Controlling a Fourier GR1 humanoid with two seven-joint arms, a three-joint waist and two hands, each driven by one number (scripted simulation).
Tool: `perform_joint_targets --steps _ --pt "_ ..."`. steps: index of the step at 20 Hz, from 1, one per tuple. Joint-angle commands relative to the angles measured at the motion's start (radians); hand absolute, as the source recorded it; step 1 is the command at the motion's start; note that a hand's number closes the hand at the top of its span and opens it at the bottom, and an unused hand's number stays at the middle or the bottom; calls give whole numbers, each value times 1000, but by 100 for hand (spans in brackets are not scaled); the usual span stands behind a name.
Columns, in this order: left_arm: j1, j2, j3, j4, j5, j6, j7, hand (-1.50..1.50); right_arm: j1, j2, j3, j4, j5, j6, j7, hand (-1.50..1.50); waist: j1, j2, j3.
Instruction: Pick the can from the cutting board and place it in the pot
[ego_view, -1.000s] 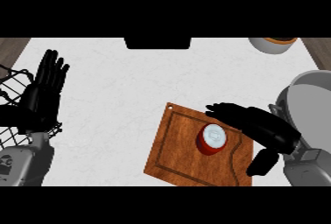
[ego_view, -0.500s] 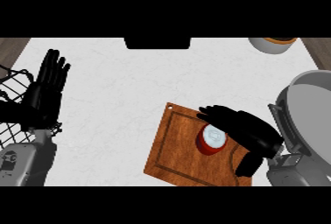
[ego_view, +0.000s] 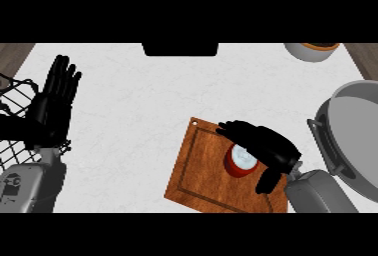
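The can (ego_view: 241, 161) stood on the cutting board (ego_view: 203, 172) on the worktop (ego_view: 184, 90), with the right hand (ego_view: 267, 145) draped over it, fingers still straight and thumb apart, moving in rather than closing. Lifting and carrying to the pot (ego_view: 354, 135), just beside, remained. The left hand (ego_view: 53, 102) rested with fingers spread at the left edge.

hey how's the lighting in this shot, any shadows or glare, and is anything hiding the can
Head view: flat, even light on the white counter, no glare. Head view: no clear cast shadows around the cutting board. Head view: the right robot hand covers part of the red can; the pot is cropped at the right edge.
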Motion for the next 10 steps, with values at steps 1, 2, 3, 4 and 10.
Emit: perform_joint_targets --steps 1,2,3,4,10 --pt "20 -40 -30 -37 -40 21 14 0 -46 88 5 42 32 13 33 -150 0 0 0" --pt "-25 -33 -9 0 -23 16 20 0 -89 113 21 155 63 -35 3 -150 3 2 0" --pt "-65 -20 18 84 -23 -9 -29 0 -55 124 22 100 54 -20 17 -150 -2 1 0" --pt "-4 -27 13 41 -16 -14 -31 0 27 104 53 77 70 -58 -22 -150 -2 1 0" --pt "14 -3 31 -10 -3 -37 -1 0 16 106 122 84 140 -153 -156 150 1 0 0"
